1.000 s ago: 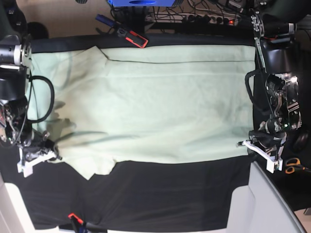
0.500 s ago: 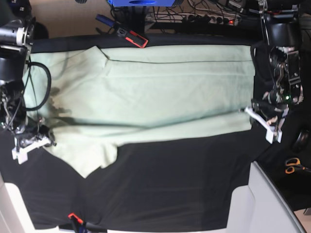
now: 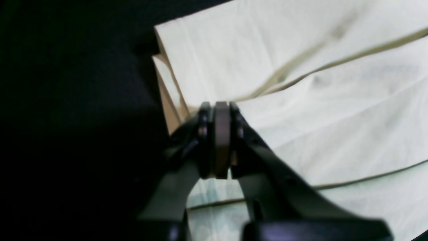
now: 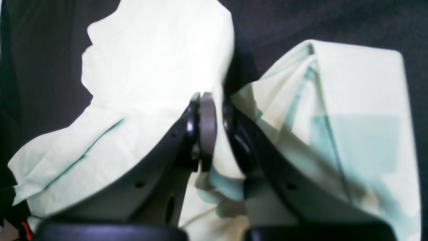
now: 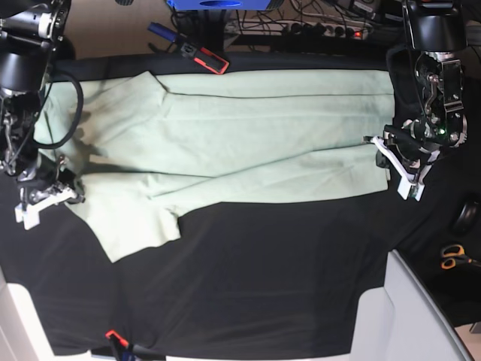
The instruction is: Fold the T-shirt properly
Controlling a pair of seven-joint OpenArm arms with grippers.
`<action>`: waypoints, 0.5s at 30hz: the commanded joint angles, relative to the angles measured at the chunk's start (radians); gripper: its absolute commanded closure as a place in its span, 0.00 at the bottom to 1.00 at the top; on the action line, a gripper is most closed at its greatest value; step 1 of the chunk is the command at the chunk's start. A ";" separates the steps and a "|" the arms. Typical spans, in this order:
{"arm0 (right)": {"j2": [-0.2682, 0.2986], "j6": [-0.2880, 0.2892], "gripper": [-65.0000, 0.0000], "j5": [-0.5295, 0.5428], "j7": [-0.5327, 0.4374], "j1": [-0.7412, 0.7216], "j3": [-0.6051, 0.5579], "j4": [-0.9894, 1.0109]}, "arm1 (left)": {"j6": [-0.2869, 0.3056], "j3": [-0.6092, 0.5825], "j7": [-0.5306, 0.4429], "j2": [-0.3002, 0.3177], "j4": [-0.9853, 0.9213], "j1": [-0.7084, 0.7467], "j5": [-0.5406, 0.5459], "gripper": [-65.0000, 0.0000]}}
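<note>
Overhead, you see the T-shirt point(image 5: 225, 143) lying across the far half of the black-covered surface point(image 5: 263, 286), its near long edge doubled over toward the far edge. Your left claw point(image 5: 396, 167), at the surface's right edge, is closed on the shirt's hem corner; the wrist view shows its jaws pressed together over stacked cloth layers. Your right claw point(image 5: 46, 199), at the left edge, is clamped on cloth by the sleeve point(image 5: 135, 226), which spreads flat toward the near edge. A red and black tool point(image 5: 204, 59) lies at the far edge.
</note>
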State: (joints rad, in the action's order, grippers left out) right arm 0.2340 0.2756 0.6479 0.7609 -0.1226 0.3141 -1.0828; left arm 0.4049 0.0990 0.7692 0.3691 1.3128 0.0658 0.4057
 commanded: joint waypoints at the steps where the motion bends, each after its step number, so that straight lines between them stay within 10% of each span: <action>1: 0.014 0.007 1.00 0.011 -0.011 -0.007 0.004 -0.026 | 0.001 0.006 -0.018 0.021 0.024 0.002 0.008 1.00; 15: 0.017 0.007 1.00 0.005 -0.011 0.041 -0.005 -0.035 | 0.002 0.003 -0.020 0.021 0.017 0.004 -0.156 1.00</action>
State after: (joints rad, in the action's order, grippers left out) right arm 0.2333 0.2756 0.6472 0.7616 -0.0654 0.3073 -1.0973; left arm 0.4122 0.0956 0.7631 0.3729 1.3148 0.0837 0.2459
